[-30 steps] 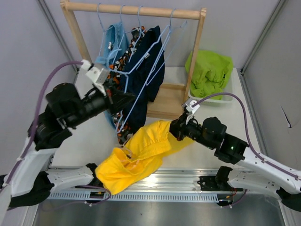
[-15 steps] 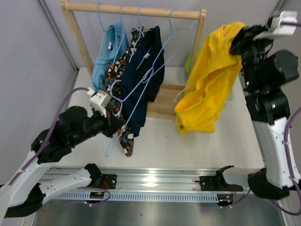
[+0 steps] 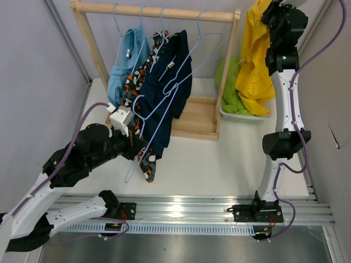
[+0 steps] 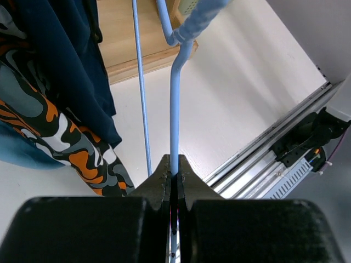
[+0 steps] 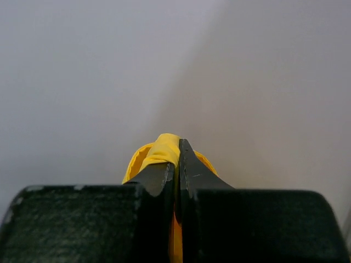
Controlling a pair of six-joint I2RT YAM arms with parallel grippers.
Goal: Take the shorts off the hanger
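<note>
Looking at the wooden rack point(image 3: 159, 11), the yellow shorts point(image 3: 253, 60) are off it completely, dangling up high just past the rack's right post. The right tool point(image 3: 272, 12) is pinched fully closed on a fold of that yellow fabric; in the wrist view you can see the cloth squeezed between the fingers point(image 5: 189, 170). The left tool point(image 4: 173, 164) sits low in front of the rack, jaws clamped tight on the thin wire of a light blue hanger point(image 4: 174, 109) that has nothing on it and slants up toward the rack's rod. On that rod, from the left end to about the middle, hang the light blue shorts point(image 3: 122, 71), the camo shorts point(image 3: 131, 85) and the navy shorts point(image 3: 173, 71), all bunched close together. The lime green shorts point(image 3: 233, 98) are piled in a white bin point(image 3: 241, 116) on the counter point(image 3: 219, 164), right beside the rack's right foot and partly hidden behind the yellow pair.
</note>
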